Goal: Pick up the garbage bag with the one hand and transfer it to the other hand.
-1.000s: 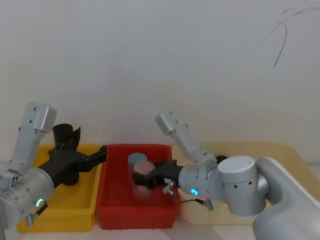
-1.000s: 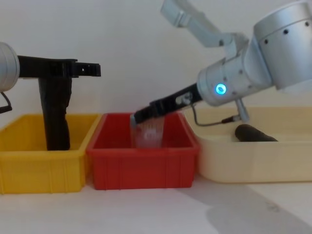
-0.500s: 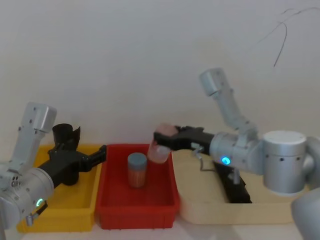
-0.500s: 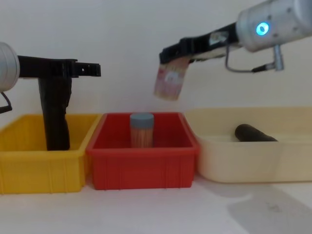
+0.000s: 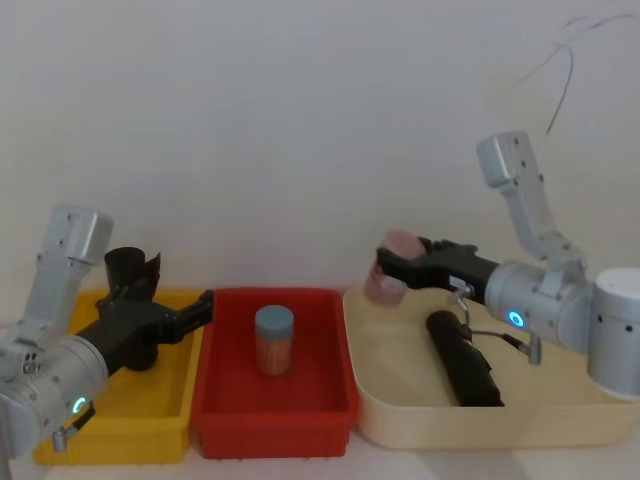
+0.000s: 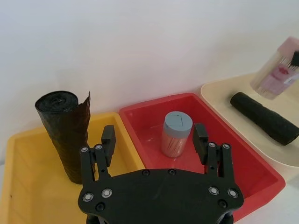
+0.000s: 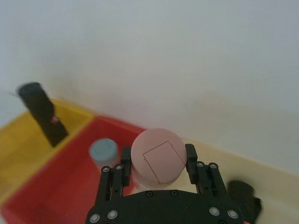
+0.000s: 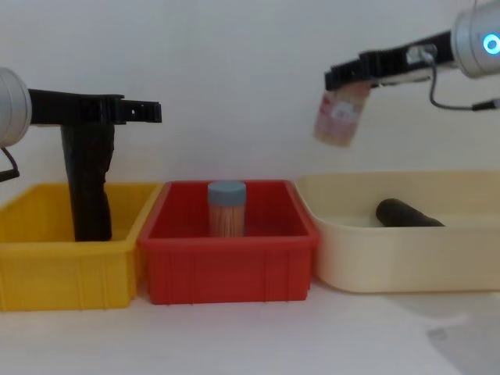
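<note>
Sitting side by side: smooth cream oval plastic tub [image 8: 391, 266], glossy red rectangular plastic bin [image 8: 226, 269], yellow rectangular plastic bin [image 8: 62, 273]. Green-ringed left gripper [image 6: 154, 140] hovers over the yellow bin, fingers wide apart, holding nothing. Tall crinkled black garbage bag roll [image 6: 65, 133] stands upright in the yellow bin. Unlabelled black roll [image 5: 465, 358] lies in the tub. Blue-ringed right gripper [image 8: 344, 76] clamps a clear pink-lidded jar [image 8: 339, 116] above the tub. Blue-lidded jar [image 5: 274, 340] stands in the red bin.

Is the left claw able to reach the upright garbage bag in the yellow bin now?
Probably yes: the left claw is open and empty, the garbage bag stands upright close beside it, and nothing lies between them.
</note>
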